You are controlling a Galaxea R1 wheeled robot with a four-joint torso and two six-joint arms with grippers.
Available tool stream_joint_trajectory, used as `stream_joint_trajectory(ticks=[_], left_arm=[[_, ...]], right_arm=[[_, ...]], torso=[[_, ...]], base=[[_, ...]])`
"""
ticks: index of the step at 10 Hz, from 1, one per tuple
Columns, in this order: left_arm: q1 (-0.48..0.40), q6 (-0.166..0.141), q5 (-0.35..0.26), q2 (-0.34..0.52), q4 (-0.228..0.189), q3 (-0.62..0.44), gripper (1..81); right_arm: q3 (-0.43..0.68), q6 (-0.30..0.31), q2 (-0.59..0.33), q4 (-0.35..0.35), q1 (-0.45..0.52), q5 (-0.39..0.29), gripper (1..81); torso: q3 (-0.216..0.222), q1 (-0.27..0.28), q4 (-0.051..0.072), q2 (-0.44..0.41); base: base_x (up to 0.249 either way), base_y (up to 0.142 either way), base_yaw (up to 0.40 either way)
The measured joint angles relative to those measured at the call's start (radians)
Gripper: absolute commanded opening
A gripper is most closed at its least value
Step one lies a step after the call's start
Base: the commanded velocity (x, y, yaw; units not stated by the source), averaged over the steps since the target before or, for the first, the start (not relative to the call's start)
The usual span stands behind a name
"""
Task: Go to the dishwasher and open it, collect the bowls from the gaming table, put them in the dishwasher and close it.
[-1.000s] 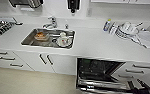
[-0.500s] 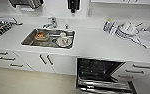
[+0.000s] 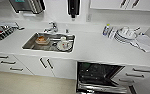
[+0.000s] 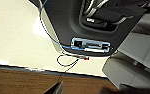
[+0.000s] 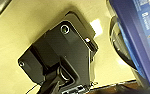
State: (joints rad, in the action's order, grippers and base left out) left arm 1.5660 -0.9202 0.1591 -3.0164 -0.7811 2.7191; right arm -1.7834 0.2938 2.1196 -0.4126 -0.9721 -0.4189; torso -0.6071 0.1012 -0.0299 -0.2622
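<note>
Camera view: slight shift only, from the robot's own motion. The sink (image 3: 49, 42) sits a little lower in the picture; the open dishwasher (image 3: 98, 76) takes slightly less of the lower right. The dishes in the sink and the stacked plates (image 3: 124, 36) have not moved.

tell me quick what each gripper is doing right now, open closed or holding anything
Left gripper: cannot be told from these views.
Right gripper: cannot be told from these views.
</note>
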Motion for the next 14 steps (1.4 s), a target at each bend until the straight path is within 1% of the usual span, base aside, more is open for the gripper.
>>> stream_joint_trajectory(ticks=[3,4,6,10,12,14], left_arm=[[0.001,0.0,-0.002,0.0,0.0,0.0,81.1],[0.001,0.0,-0.002,0.0,0.0,0.0,81.1],[0.004,0.0,-0.003,0.0,0.0,0.0,81.1],[0.009,0.0,-0.003,0.0,0.001,0.0,81.1],[0.009,0.0,-0.004,0.0,0.0,0.0,81.1],[0.014,0.0,-0.006,0.0,0.0,0.0,81.1]], right_arm=[[-0.081,0.003,0.068,-0.01,-0.034,0.0,81.1],[-0.103,0.003,0.079,-0.034,-0.043,-0.001,81.1],[-0.146,0.004,0.092,-0.109,-0.067,-0.007,81.1],[-0.269,0.004,0.151,-0.227,-0.104,-0.007,81.1],[-0.298,0.004,0.187,-0.282,-0.14,-0.008,81.1],[-0.335,0.005,0.21,-0.337,-0.144,-0.009,81.1]], torso=[[0.001,0.068,0.0,-0.11],[0.001,0.091,0.0,-0.146],[0.002,0.137,0.0,-0.219],[0.002,0.226,0.0,-0.363],[0.002,0.272,0.0,-0.435],[0.003,0.317,0.0,-0.509]], base=[[0.0,0.0,0.0],[0.0,0.0,0.0],[0.0,0.0,0.0],[0.0,0.0,0.0],[0.0,0.0,0.0],[0.0,0.0,0.0]])
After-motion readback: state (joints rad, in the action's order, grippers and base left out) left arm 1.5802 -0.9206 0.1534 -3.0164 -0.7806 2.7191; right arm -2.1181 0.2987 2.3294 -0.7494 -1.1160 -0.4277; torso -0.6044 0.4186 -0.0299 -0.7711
